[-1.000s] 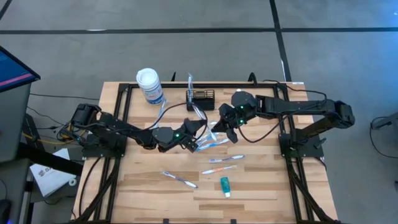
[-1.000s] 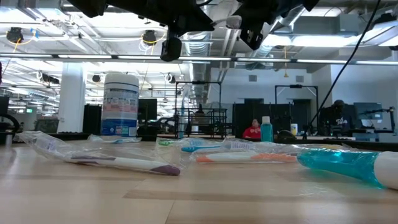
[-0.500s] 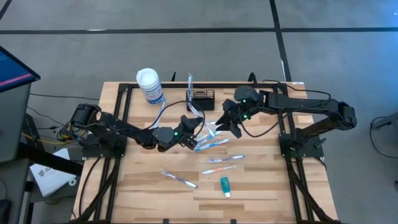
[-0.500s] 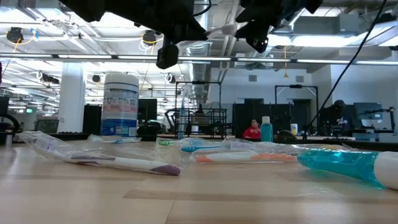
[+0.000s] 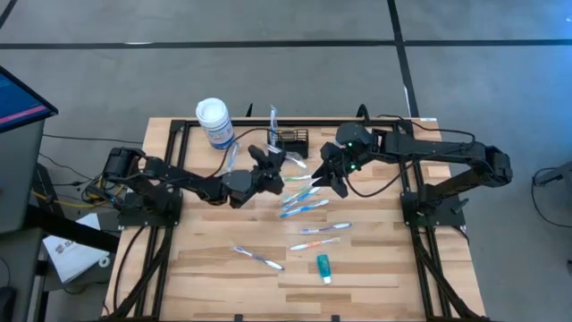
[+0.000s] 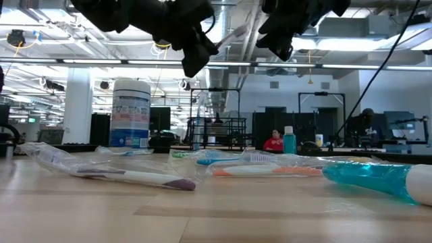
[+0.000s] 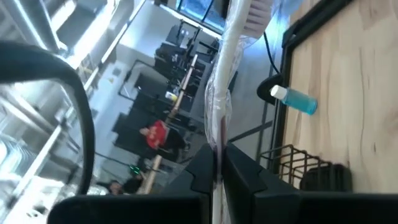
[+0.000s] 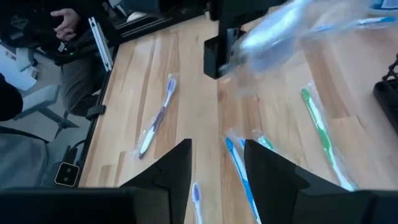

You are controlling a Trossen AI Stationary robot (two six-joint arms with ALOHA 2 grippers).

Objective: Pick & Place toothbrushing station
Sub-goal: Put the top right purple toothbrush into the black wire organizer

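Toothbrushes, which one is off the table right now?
The wrapped toothbrush clamped in the left gripper, near the basket; another stands in the basket, and the rest lie flat on the table.

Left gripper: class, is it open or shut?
Shut. The left gripper's fingers pinch a wrapped toothbrush between them, with no gap visible.

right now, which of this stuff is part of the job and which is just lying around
Job: wire-mesh basket; wrapped toothbrush clamped in left gripper; loose toothbrushes; small bottle of blue-green liquid; open right gripper hovering.
Lying about: white-lidded canister; blue bottle at the back edge of the table.
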